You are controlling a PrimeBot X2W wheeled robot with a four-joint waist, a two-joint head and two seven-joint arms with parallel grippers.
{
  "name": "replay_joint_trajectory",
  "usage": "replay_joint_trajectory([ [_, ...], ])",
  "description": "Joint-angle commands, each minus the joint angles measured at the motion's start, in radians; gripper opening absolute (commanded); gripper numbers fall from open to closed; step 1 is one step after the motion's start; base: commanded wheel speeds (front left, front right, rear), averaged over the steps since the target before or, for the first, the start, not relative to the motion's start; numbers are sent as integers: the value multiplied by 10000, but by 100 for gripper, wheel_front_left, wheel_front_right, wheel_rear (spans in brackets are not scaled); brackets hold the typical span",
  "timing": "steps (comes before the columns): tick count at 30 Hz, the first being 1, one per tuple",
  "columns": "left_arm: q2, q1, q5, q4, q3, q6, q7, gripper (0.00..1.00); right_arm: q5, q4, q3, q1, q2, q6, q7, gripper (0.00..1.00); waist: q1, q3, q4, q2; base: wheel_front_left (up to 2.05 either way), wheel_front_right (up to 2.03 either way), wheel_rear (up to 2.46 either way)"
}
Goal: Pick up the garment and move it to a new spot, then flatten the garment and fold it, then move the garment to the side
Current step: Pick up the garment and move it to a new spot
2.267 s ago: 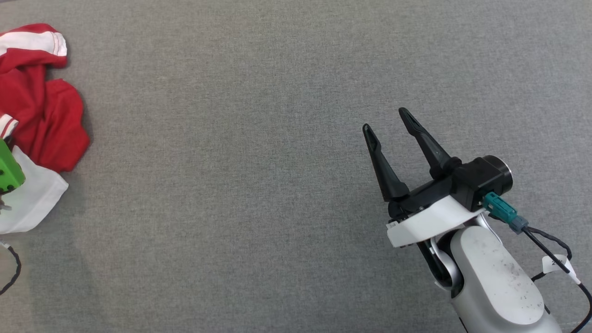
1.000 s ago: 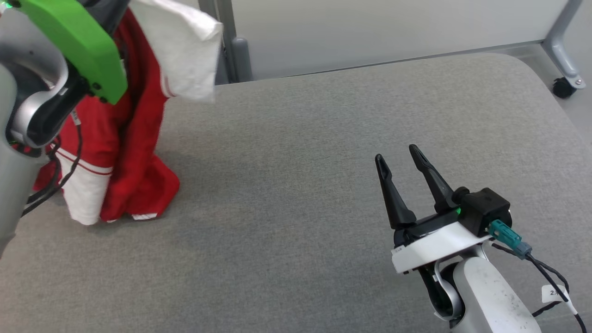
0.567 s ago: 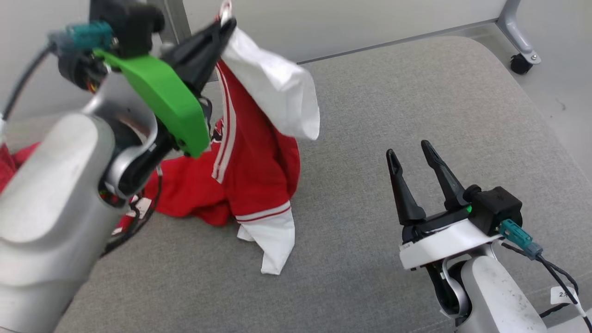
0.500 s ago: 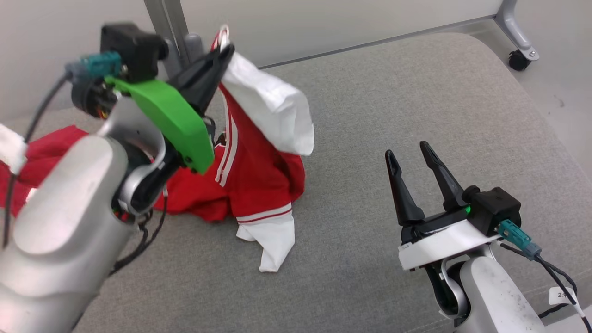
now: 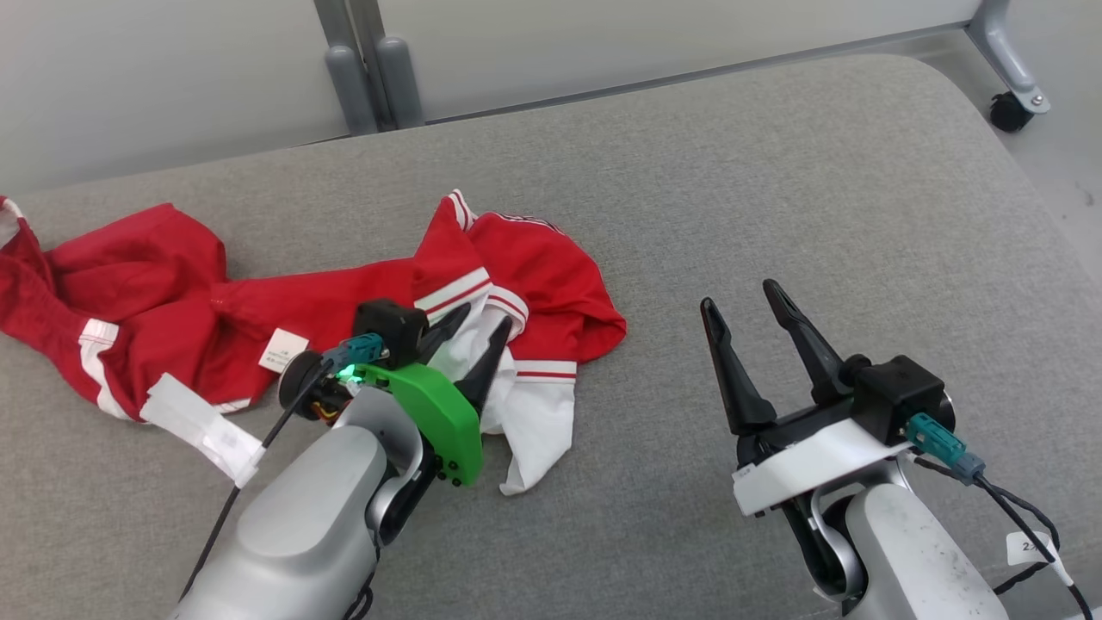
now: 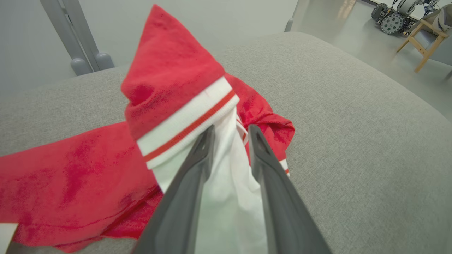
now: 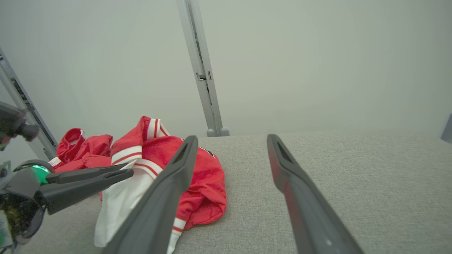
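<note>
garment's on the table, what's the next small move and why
Likely lower the open left gripper onto the white sleeve beneath it and pinch it to start spreading: the garment lies bunched on the table, and the right gripper is open, empty.

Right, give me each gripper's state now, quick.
Left gripper: open, fingers over the white sleeve of the red jacket, not clamping it.
Right gripper: open, empty, above the grey table.
</note>
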Motion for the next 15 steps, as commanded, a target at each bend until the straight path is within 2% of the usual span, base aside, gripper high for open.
replay_joint_trajectory([
  [1,-37,-232,92,104,-2,-69,-277,100,16,32,-16,24,-71,1,-29,100,0,-138,251,0,0,0,0],
  [4,-27,-308,244,116,5,-110,-752,100,8,42,-19,133,-96,1,-29,100,0,-303,453,0,0,0,0],
  [7,186,-182,315,-288,233,90,-1130,100,23,-2,-52,229,-103,1,-31,100,0,-489,625,0,0,0,0],
  [15,1259,1337,518,-2225,1428,1516,-1542,100,27,-244,-309,609,-204,1,-29,100,0,-928,947,0,0,0,0],
])
